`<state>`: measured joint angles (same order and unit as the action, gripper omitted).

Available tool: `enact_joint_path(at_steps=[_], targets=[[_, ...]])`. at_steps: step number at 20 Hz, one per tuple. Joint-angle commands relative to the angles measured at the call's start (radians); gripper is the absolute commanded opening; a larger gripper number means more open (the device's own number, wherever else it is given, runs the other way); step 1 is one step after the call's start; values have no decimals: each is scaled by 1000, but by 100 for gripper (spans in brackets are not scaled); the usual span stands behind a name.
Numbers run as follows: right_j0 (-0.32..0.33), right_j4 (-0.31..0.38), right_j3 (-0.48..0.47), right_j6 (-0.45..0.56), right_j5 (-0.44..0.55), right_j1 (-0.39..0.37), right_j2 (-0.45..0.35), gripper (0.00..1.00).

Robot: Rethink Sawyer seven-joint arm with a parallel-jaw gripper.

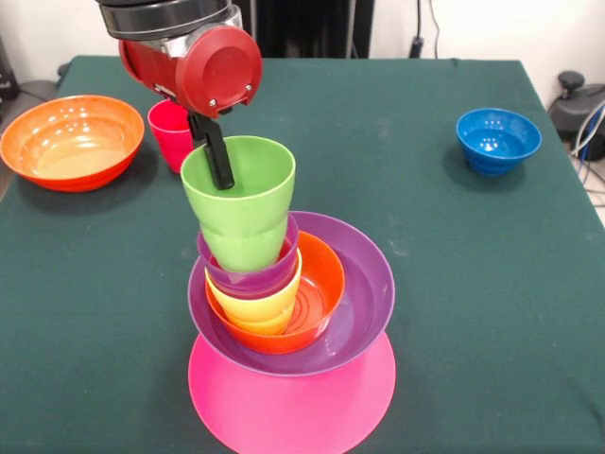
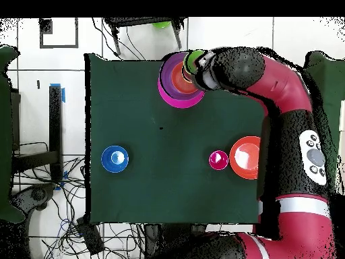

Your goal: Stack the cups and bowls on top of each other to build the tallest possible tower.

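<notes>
Your gripper (image 1: 219, 170) hides its own grip: one black finger (image 1: 217, 156) dips inside the green cup (image 1: 241, 203), the other is out of sight, so you cannot tell whether the jaws hold the rim. That cup tops the tower (image 1: 284, 312) (tilted, nested in the purple and yellow cups). Behind the tower, the arm half covers the red cup (image 1: 167, 132).

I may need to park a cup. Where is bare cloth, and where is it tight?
Bare cloth lies between the tower and the blue bowl, and across the table's middle. It is tight between the big orange bowl and red cup, beside the pincer in the green cup.
</notes>
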<state>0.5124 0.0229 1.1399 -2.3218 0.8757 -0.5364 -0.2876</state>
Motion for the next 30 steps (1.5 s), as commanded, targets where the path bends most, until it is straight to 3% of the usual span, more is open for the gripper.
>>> enact_joint_path(at_steps=[1, 4, 5, 23, 30], targets=[[11, 64, 97, 195, -56, 51, -84, 0], [14, 71, 94, 199, -59, 52, -89, 0], [16, 75, 95, 196, -60, 51, -93, 100], [29, 84, 98, 184, -47, 43, -111, 100], [61, 52, 186, 193, -36, -40, -143, 100]])
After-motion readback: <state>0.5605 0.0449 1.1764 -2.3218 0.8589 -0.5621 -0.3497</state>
